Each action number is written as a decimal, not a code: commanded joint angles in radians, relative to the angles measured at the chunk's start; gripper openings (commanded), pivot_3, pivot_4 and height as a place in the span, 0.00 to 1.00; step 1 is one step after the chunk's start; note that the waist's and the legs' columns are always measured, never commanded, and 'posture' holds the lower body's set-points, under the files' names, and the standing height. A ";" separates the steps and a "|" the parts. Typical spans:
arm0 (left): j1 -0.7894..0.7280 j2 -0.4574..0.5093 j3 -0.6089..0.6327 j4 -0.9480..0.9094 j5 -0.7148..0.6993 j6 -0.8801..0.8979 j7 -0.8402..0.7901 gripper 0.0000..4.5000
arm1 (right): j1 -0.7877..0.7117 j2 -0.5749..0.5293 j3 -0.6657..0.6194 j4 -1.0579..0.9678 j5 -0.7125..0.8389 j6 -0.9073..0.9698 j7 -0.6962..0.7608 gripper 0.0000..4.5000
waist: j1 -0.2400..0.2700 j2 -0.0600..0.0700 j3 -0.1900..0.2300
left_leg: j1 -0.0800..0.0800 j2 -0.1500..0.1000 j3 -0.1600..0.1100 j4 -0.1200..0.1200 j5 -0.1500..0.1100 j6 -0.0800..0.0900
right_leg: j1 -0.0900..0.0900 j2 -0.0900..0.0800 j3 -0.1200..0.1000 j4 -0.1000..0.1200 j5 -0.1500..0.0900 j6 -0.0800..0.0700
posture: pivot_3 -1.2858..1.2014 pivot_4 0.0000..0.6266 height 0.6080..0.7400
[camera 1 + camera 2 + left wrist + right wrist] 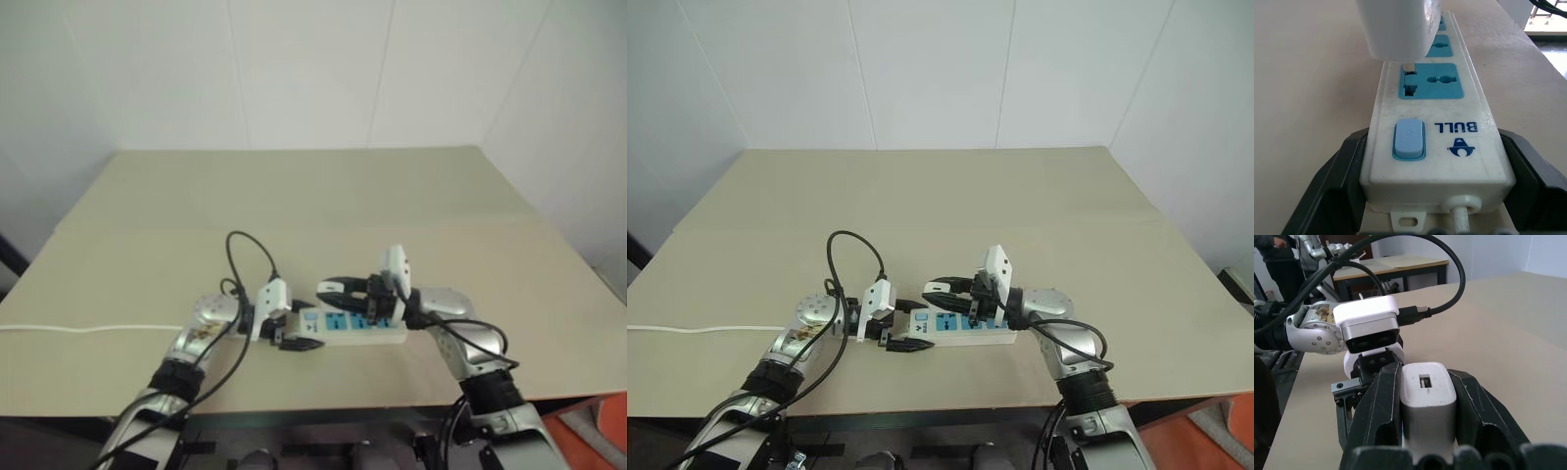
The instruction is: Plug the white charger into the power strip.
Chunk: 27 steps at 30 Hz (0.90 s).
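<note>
My left gripper [1420, 215] clamps the switch end of the one power strip [1432, 132] on the table [294, 196] — three blue sockets. My right gripper [1427, 396] grasps the single white charger [1427, 399], its prongs just above the nearest socket.

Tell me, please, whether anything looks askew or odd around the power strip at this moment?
Nothing looks damaged. The white charger is not in yet: a prong still shows above the first blue socket of the power strip. The left gripper clamps the strip's switch end; the right gripper holds the charger.
</note>
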 commanded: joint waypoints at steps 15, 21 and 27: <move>0.011 0.023 -0.005 -0.039 -0.009 0.016 -0.013 0.73 | -0.011 0.010 0.027 -0.006 -0.019 -0.095 0.039 0.27 | -0.001 0.000 0.000 | 0.000 0.000 0.000 0.000 0.000 0.000 | 0.000 0.000 0.000 0.000 0.000 0.000 | 0.52 0.24 1.00; 0.014 0.026 -0.005 -0.046 -0.011 0.022 -0.014 0.73 | -0.015 0.013 0.027 0.014 -0.026 -0.107 0.042 0.27 | 0.000 0.000 0.000 | 0.000 0.000 0.000 0.000 0.000 0.000 | -0.001 0.000 0.000 0.000 0.000 0.000 | 0.52 0.24 1.00; 0.016 0.029 -0.004 -0.051 -0.013 0.027 -0.016 0.73 | -0.030 0.010 0.025 0.045 -0.031 -0.119 0.050 0.27 | -0.001 0.000 0.000 | 0.000 0.000 0.000 0.000 0.000 0.000 | -0.001 0.000 0.000 0.000 0.000 0.000 | 0.52 0.24 1.00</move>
